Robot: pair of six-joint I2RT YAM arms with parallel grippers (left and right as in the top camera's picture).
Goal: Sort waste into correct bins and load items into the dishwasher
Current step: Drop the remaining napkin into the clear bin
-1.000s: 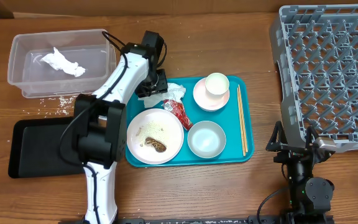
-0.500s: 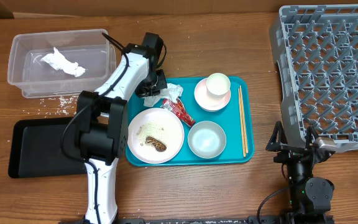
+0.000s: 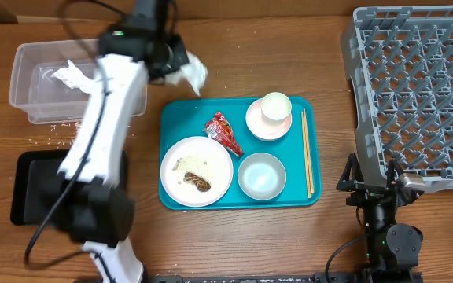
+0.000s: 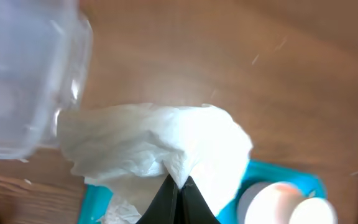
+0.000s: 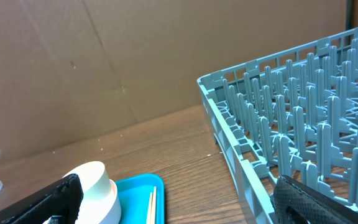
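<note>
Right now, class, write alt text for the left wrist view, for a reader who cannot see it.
The left gripper is shut on a crumpled white tissue, held over the wooden table. A clear plastic tub fills the upper left; a corner of the teal tray with a blurred white cup shows at lower right.

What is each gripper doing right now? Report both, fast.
Left gripper: shut on the crumpled white tissue, beside the clear tub.
Right gripper: open, holding nothing.
</note>
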